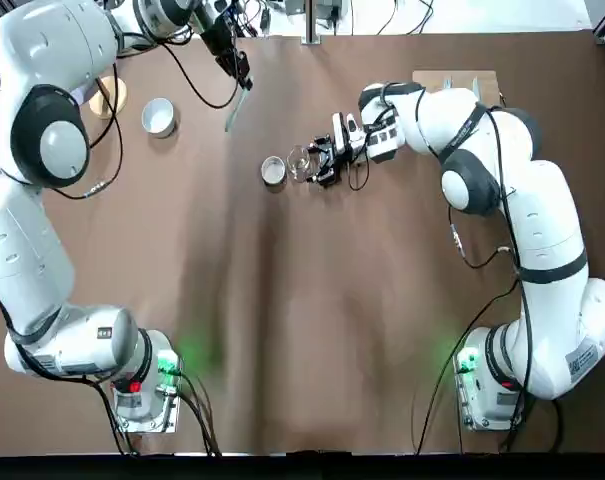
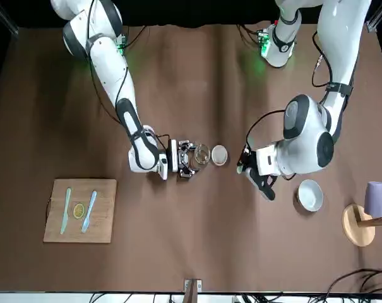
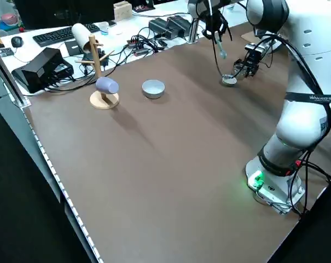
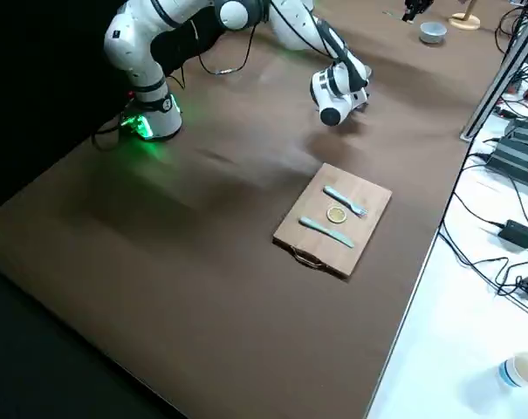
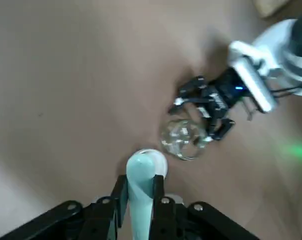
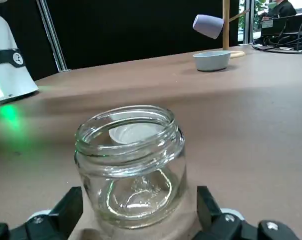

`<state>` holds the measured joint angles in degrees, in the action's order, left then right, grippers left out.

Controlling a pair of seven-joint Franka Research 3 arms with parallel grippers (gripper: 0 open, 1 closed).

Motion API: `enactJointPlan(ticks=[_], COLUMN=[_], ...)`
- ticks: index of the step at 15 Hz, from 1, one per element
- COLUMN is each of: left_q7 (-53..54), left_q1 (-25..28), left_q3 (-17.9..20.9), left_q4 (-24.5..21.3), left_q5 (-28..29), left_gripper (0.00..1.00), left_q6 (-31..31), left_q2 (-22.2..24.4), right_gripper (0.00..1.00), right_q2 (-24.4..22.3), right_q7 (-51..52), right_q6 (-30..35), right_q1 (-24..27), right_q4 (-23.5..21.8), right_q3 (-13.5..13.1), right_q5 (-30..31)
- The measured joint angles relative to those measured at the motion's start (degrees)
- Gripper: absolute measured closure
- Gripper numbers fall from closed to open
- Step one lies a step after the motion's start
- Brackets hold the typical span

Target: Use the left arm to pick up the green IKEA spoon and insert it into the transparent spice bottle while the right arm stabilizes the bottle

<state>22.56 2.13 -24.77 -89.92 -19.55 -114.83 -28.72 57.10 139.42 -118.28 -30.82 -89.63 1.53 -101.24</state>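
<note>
the transparent spice bottle (image 6: 136, 170) stands with nothing in it, between the right gripper's (image 6: 140, 212) spread fingers, and the white bowl (image 1: 159, 117) holds nothing; the left gripper (image 5: 141, 187) pinches the green spoon (image 5: 140, 200), up near the bottle, outside it.

From my station I see a brown bench (image 1: 312, 350), a pale turquoise spoon (image 5: 140, 187), a white bowl (image 1: 159, 118), a lavender cup (image 2: 376, 199), a tan board (image 2: 81, 233), and white arms with black bands and grey caps, glowing green at their bases.
</note>
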Motion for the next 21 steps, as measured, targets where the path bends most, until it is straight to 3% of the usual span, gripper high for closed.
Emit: enactJointPlan(ticks=[2, 3, 9, 15, 21], left_q7=[7.8, 16.4, 45.4, 70.8, 89.8], left_q1=[0.3, 0.3, 1.2, 3.3, 2.1], left_q3=[-0.3, -0.5, -0.5, -0.5, -1.2], left_q4=[0.1, 0.4, 0.1, 0.0, 0.7], left_q5=[-6.8, -16.0, -39.8, -47.7, -53.8], left_gripper=[0.76, 0.76, 0.76, 0.76, 0.76], left_q6=[0.8, 1.3, 8.8, 14.5, 15.0], left_q2=[-0.1, -0.1, -3.7, -14.0, -15.6], right_gripper=[0.0, 0.0, 0.0, 0.0, 0.0], right_q2=[0.1, 0.2, 0.3, 0.5, 0.5], right_q7=[0.0, 0.0, 0.0, 0.0, 0.0], right_q6=[0.0, 0.0, 0.0, 0.0, 0.1], right_q1=[-0.1, -0.6, -1.2, -1.4, -1.4], right_q4=[0.0, 0.0, 0.0, 0.0, -0.1], right_q3=[0.0, 0.1, 0.1, 0.1, 0.0], right_q5=[-0.5, -1.6, -2.5, -3.6, -3.7])
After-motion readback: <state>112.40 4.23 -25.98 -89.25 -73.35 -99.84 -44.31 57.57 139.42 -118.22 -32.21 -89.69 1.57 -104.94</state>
